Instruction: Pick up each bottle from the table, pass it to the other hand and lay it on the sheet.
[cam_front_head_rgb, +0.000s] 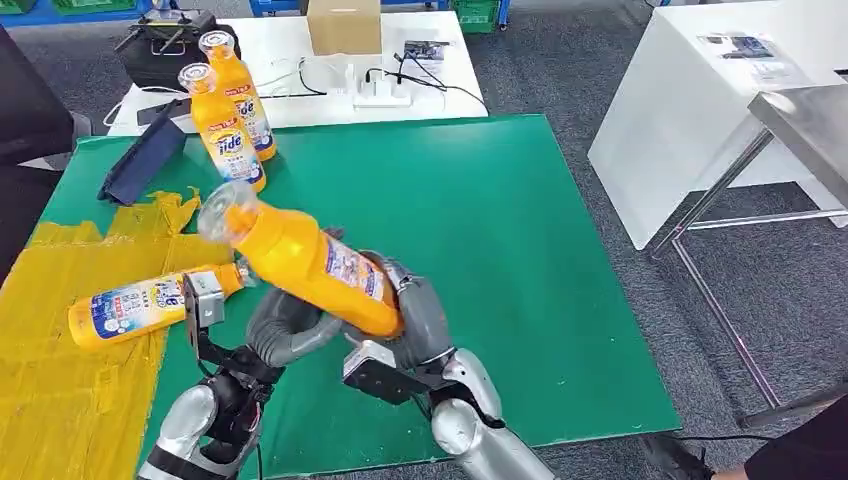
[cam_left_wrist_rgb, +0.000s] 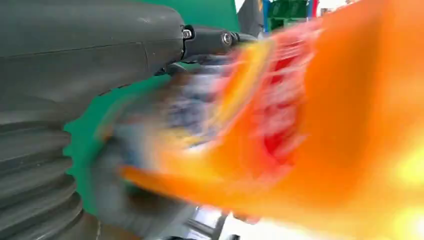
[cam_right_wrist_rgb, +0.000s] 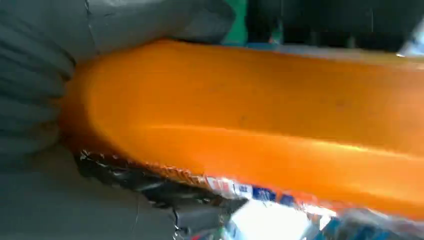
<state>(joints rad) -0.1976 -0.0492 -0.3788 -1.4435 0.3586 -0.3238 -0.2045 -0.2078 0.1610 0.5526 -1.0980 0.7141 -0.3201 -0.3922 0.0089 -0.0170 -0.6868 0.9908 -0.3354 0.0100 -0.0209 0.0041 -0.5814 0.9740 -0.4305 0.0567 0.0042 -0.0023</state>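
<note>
Head view: above the green mat (cam_front_head_rgb: 480, 220), the right hand (cam_front_head_rgb: 420, 320) grips an orange bottle (cam_front_head_rgb: 310, 262) at its base, tilted; the left hand (cam_front_head_rgb: 285, 330) cups beneath it, grasp unclear. Another bottle (cam_front_head_rgb: 130, 310) lies on the yellow sheet (cam_front_head_rgb: 70, 400).

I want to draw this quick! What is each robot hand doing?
Left robot hand: cradles the orange bottle from underneath.
Right robot hand: holds the same bottle at its base.

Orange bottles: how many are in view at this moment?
4. Two standing bottles are upright at the green mat's far left. One lying bottle is on the yellow sheet. One held bottle is tilted between the left hand and right hand.
</note>
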